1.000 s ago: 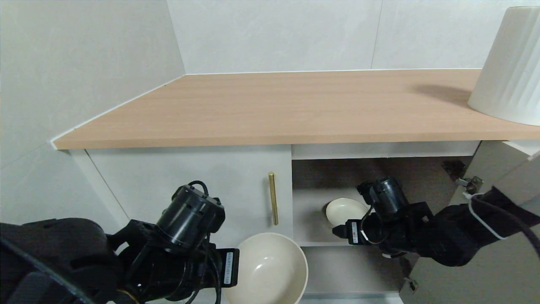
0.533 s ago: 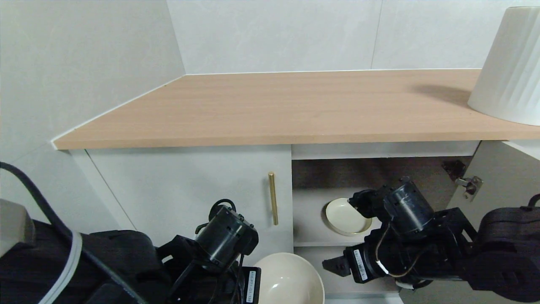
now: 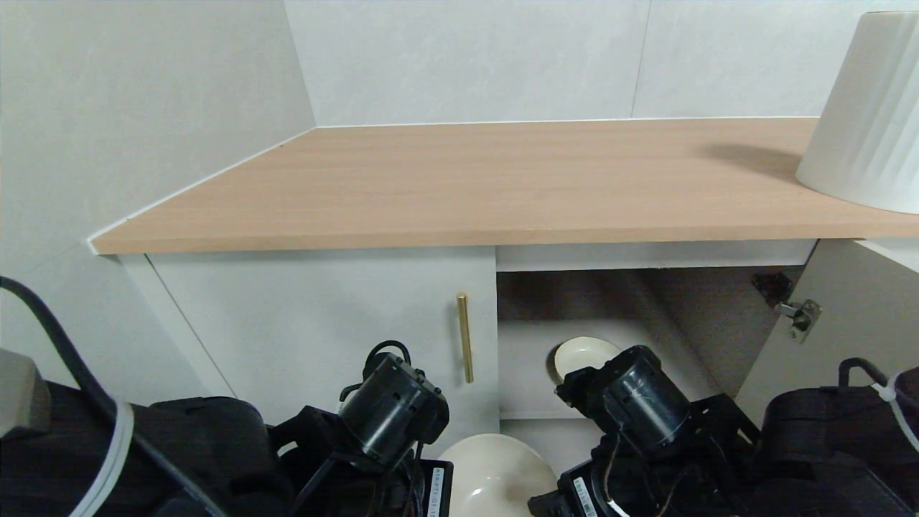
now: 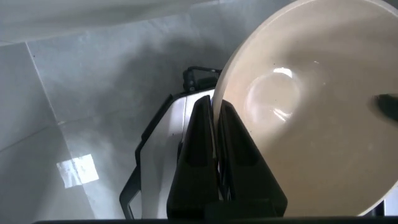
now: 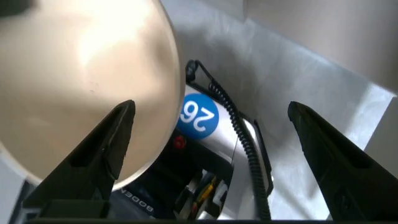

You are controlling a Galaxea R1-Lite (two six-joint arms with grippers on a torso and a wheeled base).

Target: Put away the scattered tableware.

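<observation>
The left claw [image 4: 216,127] clamps the bowl [image 4: 311,106] by its rim, presumably to shelve it beside the plate [image 3: 583,355] at the shelf's [image 3: 528,384] left edge; the right claw [image 5: 208,111] gapes empty

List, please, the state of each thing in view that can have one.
Bowl: held by its rim.
Left gripper: shut on the bowl's rim.
Right gripper: open, empty.
Dish: lying on the cabinet shelf.
Left door: shut.
Right door: open.
Lampshade: upright on the counter.
</observation>
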